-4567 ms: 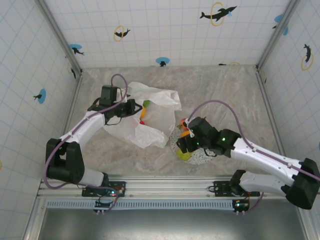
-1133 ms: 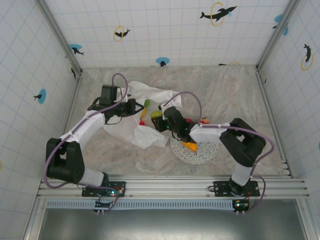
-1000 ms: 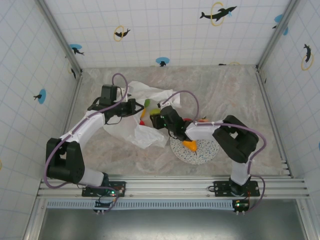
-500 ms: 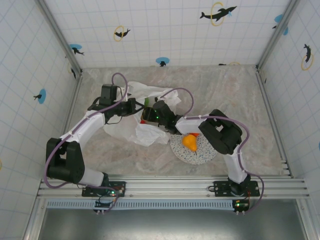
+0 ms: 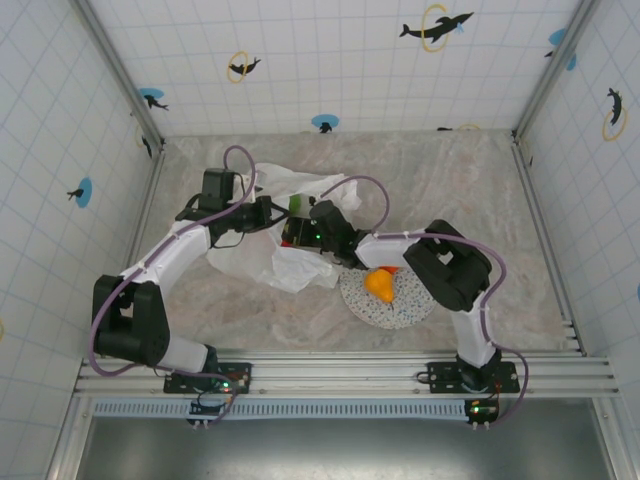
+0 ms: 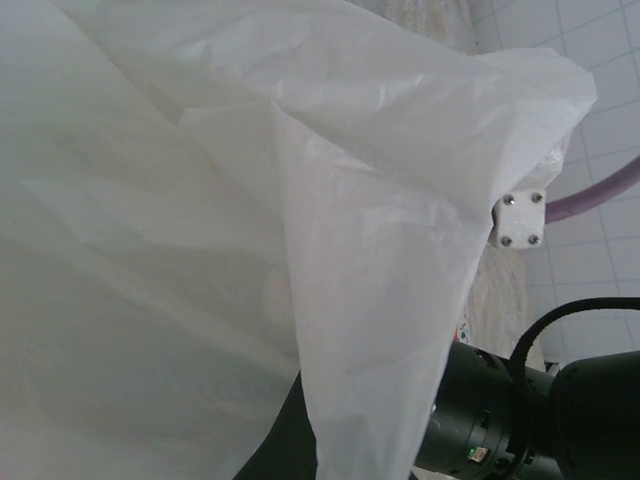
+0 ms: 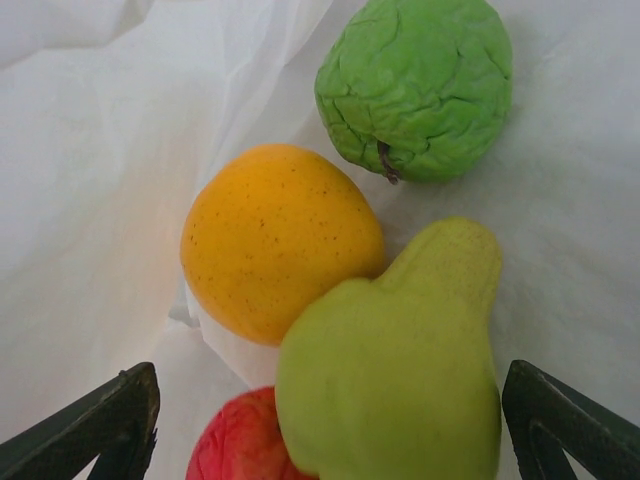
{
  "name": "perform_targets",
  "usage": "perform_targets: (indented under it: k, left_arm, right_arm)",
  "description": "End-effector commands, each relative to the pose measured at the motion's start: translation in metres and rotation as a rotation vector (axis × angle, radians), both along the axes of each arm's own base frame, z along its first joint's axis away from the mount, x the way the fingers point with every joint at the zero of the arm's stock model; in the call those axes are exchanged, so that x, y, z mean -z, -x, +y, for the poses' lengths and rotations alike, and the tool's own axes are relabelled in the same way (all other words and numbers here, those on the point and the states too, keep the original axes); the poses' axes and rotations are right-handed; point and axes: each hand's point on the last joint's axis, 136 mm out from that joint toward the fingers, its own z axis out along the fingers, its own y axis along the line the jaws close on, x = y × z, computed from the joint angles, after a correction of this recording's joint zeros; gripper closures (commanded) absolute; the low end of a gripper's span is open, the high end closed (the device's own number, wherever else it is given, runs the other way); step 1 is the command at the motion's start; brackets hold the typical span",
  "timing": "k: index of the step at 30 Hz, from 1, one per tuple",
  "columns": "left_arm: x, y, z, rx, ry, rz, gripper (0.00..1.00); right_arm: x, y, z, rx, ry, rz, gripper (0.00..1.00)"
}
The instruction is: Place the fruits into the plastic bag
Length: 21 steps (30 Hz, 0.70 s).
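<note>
Right wrist view: a red apple (image 7: 232, 445) and a green pear (image 7: 390, 390) run off the frame at 6 o'clock, the apple half behind the pear. The right gripper (image 7: 328, 372) has its jaws cropped at 7 and 5 o'clock. The plastic bag (image 6: 180, 220) blocks the left wrist view, hiding the jaws. From above, the right arm covers the plate (image 5: 405, 312) rim at 2 o'clock.
</note>
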Motion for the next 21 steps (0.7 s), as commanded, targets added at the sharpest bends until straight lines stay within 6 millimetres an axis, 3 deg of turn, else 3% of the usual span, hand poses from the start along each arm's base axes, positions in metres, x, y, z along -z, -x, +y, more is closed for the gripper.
perform_targets:
  k: [1, 7, 14, 17, 21]
  left_arm:
    - [-0.007, -0.005, -0.002, 0.014, 0.017, -0.022, 1.00]
    - [-0.006, -0.005, -0.002, 0.016, 0.015, -0.021, 1.00]
    - [-0.011, -0.005, -0.002, 0.014, 0.017, -0.030, 1.00]
    - [-0.011, -0.005, -0.002, 0.013, 0.015, -0.031, 1.00]
    - [-0.011, -0.005, -0.002, 0.015, 0.015, -0.032, 1.00]
  right_arm:
    - [-0.008, 0.004, -0.008, -0.019, 0.018, -0.019, 0.11]
    - [0.006, 0.003, 0.008, -0.054, -0.002, 0.031, 0.17]
    - [-0.018, -0.001, 0.048, -0.173, -0.136, 0.016, 0.28]
    - [-0.030, 0.001, 0.048, -0.195, -0.146, -0.021, 0.29]
    - [-0.033, 0.004, 0.031, -0.177, -0.089, -0.051, 0.26]
